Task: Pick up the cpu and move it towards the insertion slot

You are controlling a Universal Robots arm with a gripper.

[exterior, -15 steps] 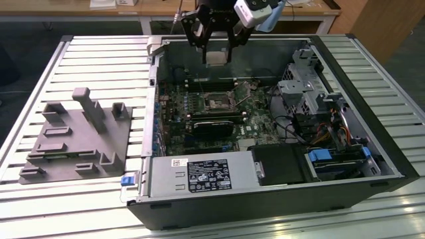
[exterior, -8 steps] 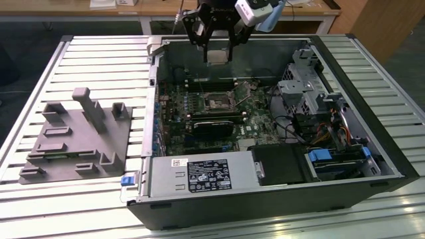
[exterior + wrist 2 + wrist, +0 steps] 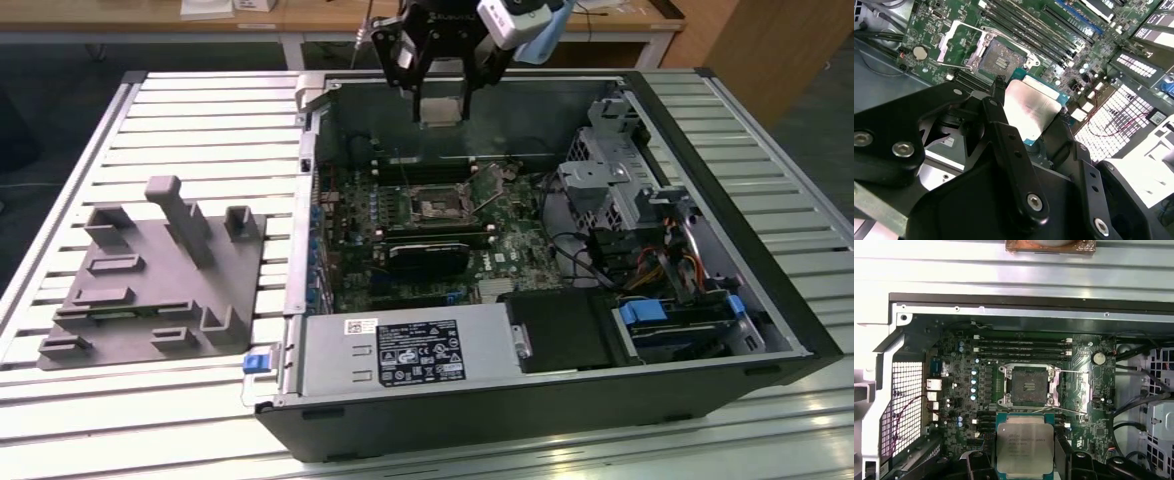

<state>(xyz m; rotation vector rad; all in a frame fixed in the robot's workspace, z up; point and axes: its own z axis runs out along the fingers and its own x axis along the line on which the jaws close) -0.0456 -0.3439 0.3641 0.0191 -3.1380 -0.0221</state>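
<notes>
Tool point(image 3: 441, 100) clamping chip point(image 3: 1024, 447) by opposite edges, flat face up. Hovering above open case, chip held well clear of socket point(image 3: 1029, 386), lid bracket raised, socket bare.

My gripper point(image 3: 442, 100) holds the cpu point(image 3: 1024, 450) above the open case. Air below me clear down to the insertion slot point(image 3: 1028, 386). Its raised silver bracket point(image 3: 956, 41) flanks it; memory slots point(image 3: 1024, 346) beyond; case wall point(image 3: 474, 78) close behind me.
</notes>
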